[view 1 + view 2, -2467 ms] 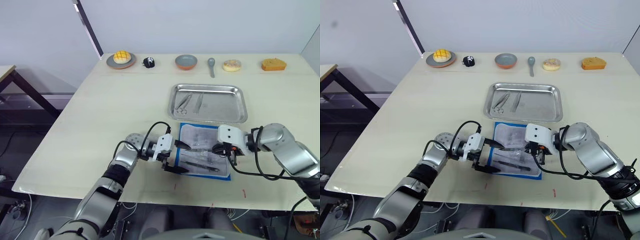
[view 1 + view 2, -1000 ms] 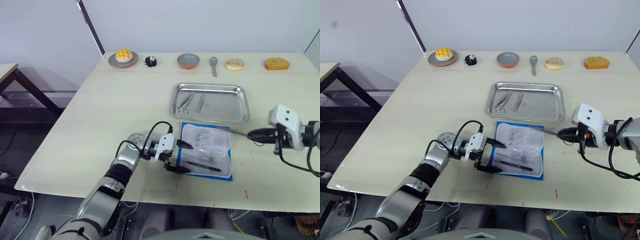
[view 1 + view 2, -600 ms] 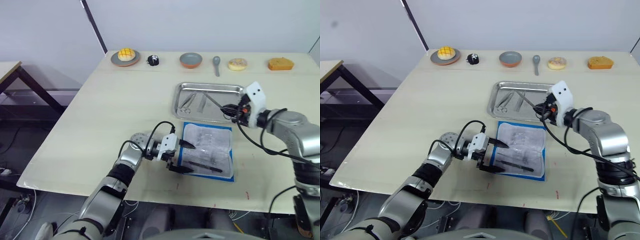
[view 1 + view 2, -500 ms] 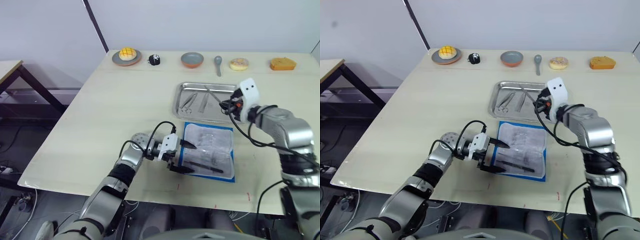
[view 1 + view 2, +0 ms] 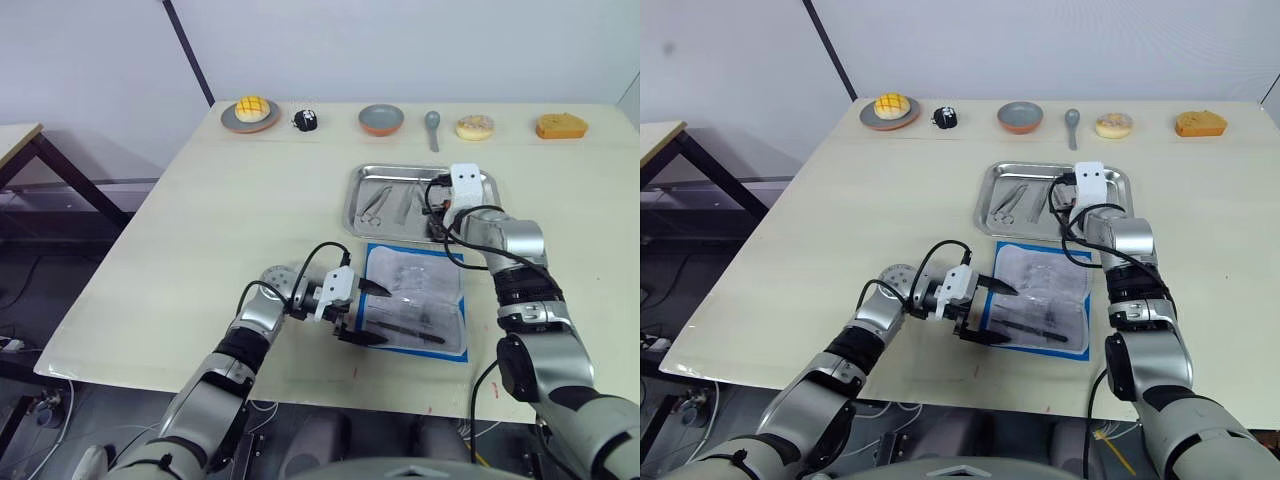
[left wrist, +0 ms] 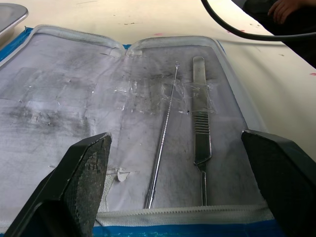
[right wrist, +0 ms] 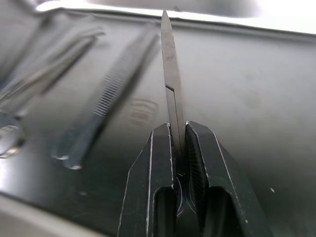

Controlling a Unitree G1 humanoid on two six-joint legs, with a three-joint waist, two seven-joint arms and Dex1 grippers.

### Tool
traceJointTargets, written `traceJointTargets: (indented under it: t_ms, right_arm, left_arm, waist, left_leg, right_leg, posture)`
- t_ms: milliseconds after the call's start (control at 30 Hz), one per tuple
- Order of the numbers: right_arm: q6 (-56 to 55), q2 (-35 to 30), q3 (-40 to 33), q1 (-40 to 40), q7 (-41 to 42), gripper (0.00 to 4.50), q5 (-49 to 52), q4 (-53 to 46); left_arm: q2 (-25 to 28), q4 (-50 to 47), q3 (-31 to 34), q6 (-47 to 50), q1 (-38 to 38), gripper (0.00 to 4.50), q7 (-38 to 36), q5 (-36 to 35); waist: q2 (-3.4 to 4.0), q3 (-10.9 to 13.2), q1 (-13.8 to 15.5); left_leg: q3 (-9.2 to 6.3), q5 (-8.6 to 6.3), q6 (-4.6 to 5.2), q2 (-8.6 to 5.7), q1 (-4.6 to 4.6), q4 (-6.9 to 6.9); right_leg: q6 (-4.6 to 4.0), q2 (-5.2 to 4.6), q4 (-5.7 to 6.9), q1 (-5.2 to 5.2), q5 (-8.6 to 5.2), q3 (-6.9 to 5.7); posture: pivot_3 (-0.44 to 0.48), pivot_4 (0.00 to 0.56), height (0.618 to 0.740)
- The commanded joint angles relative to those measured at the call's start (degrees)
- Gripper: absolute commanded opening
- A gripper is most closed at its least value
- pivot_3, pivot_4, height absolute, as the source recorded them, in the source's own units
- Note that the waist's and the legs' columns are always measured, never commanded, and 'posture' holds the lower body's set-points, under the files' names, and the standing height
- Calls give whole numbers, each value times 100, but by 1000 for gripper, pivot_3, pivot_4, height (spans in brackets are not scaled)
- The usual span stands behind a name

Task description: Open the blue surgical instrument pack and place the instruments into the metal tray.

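The blue surgical instrument pack (image 5: 415,310) lies open, white inner side up, just in front of the metal tray (image 5: 352,200). My left gripper (image 5: 362,312) is open at the pack's left edge, its fingers spread wide. Inside the pack (image 6: 74,98) lie a thin probe (image 6: 163,143) and a flat-handled tool (image 6: 200,133). My right gripper (image 7: 177,129) is low over the tray (image 7: 256,89), shut on a slim pointed silver instrument (image 7: 170,74). Ring-handled forceps (image 5: 372,205) and tweezers (image 5: 403,205) lie in the tray's left half.
Along the table's far edge stand a plate with a yellow bun (image 5: 250,112), a small black object (image 5: 305,121), a grey bowl (image 5: 381,119), a spoon (image 5: 432,125), a donut (image 5: 474,127) and a brown cake piece (image 5: 560,126).
My right gripper has carried the slim instrument from the pack, out to the right, then over and down into the tray. The left gripper has stayed at the pack's edge.
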Motion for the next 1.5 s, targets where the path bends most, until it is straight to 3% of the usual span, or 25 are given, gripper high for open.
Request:
traceJointTargets:
  t_ms: [33,200,233,300,500,533,667,800,933,1133,1500]
  right_arm:
    - [-220,162,-209,-325,-183,96,79,233]
    - [-327,176,-150,-409,-73,96,-3,445]
    - [-337,164,-95,-390,-32,953,-37,414]
    - [-297,132,-34,-328,48,1634,-58,274]
    - [-112,-142,11,-132,233,4222,-30,-564]
    - [-49,-186,16,-74,278,4442,-5,-777]
    - [81,-470,164,383,740,4442,144,-1924]
    - [-1000,-906,394,1230,1895,4442,388,-3068]
    - [-1095,-1410,376,1942,2710,4442,769,-3904]
    - [-1755,-2594,-373,3517,4747,4442,1904,-4956]
    - [-1903,-4117,-2151,5255,6966,4442,3250,-5065]
  left_arm:
    - [31,834,-283,374,344,4500,213,508]
    - [25,859,-281,336,359,4500,222,529]
    - [26,858,-279,336,362,4500,225,530]
    - [30,855,-276,336,371,4500,230,530]
    - [47,835,-269,348,384,4500,224,527]
    - [45,833,-270,348,383,4500,226,528]
    - [22,858,-276,335,360,4500,228,536]
    - [-3,886,-281,319,348,4500,234,545]
    - [-18,886,-276,310,354,4500,235,547]
    - [-14,876,-261,308,368,4500,221,556]
    - [-16,840,-282,251,432,4500,160,581]
  waist:
    - [3,0,-8]
    - [16,-4,-8]
    - [17,-4,-9]
    - [18,-4,-15]
    - [16,0,-12]
    - [14,1,-12]
    - [4,8,-7]
    - [-1,12,-5]
    - [-5,15,-1]
    - [-18,24,0]
    - [-25,28,15]
  left_leg:
    - [0,2,0,0,0,0]
    - [-4,5,3,-5,1,0]
    - [-4,6,4,-7,1,0]
    - [-4,7,6,-9,1,0]
    - [-6,10,10,-11,2,0]
    - [-6,11,11,-11,2,0]
    - [-7,11,11,-12,2,-1]
    - [-9,11,12,-14,2,0]
    - [-11,11,12,-19,0,0]
    - [-24,12,13,-30,-15,4]
    - [-22,12,13,-30,-17,1]
  right_leg:
    - [0,0,1,0,0,0]
    - [7,4,4,0,4,-7]
    - [9,5,4,0,5,-12]
    - [10,5,4,0,6,-16]
    - [13,6,5,0,6,-17]
    - [13,6,5,0,6,-17]
    - [15,7,5,0,6,-18]
    - [20,9,5,0,4,-20]
    - [49,9,4,1,-7,-22]
    - [66,2,-4,3,-13,-31]
    - [77,-9,-8,2,-10,-26]
  posture:
    - [0,150,740]
    - [0,150,740]
    - [0,150,740]
    - [0,150,740]
    - [0,150,740]
    - [0,150,740]
    - [0,150,740]
    - [0,150,740]
    - [0,150,740]
    - [0,150,740]
    - [0,150,740]
